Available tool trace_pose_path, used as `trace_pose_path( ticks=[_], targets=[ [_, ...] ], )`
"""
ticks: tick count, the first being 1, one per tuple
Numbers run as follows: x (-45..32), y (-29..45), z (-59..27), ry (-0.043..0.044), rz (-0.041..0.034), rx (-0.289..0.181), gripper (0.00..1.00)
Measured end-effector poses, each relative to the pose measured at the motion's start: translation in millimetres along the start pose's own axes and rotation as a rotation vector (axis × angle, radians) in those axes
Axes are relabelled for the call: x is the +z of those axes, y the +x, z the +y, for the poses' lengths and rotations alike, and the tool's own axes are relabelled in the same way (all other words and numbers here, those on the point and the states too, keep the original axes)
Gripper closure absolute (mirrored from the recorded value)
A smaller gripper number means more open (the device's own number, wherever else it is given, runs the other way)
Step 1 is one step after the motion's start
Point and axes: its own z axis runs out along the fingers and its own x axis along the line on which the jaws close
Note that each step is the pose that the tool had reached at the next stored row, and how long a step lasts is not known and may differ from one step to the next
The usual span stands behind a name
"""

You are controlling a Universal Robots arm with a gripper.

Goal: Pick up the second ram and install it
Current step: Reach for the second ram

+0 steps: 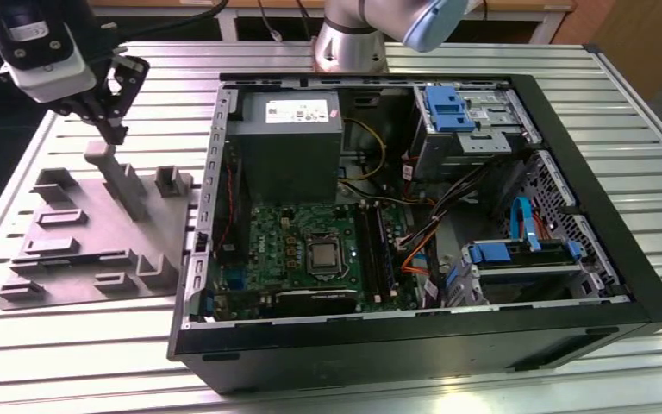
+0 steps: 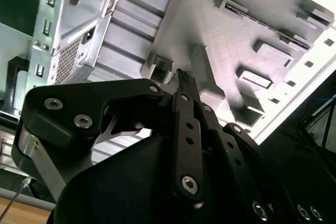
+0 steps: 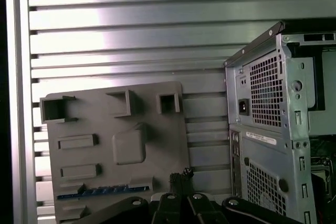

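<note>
The second ram (image 3: 102, 190) is a thin dark stick with a bluish edge. It lies lengthwise in the grey holder tray (image 3: 157, 145), near the tray's front end. My gripper (image 1: 116, 134) hangs above the far part of that tray (image 1: 90, 233), beside a tall upright tab (image 1: 101, 155), at the exterior view's left. Its fingertips are pressed together with nothing between them, as seen in both wrist views (image 2: 184, 77) (image 3: 181, 178). It is apart from the ram. The motherboard's black slots (image 1: 374, 250) lie inside the open computer case (image 1: 423, 332).
The case's metal rear wall (image 3: 262, 129) stands close beside the tray. A power supply (image 1: 290, 147), cables (image 1: 423, 233) and blue drive brackets (image 1: 503, 250) crowd the case interior. The ribbed metal table (image 1: 66, 336) extends around the tray.
</note>
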Motion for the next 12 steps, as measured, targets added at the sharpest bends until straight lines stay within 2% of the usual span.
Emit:
trace_pose_path(
  ticks=[12],
  targets=[
    [9.5, 22.5, -11.8, 0.0001, 0.0000, 0.000, 0.90]
  ],
)
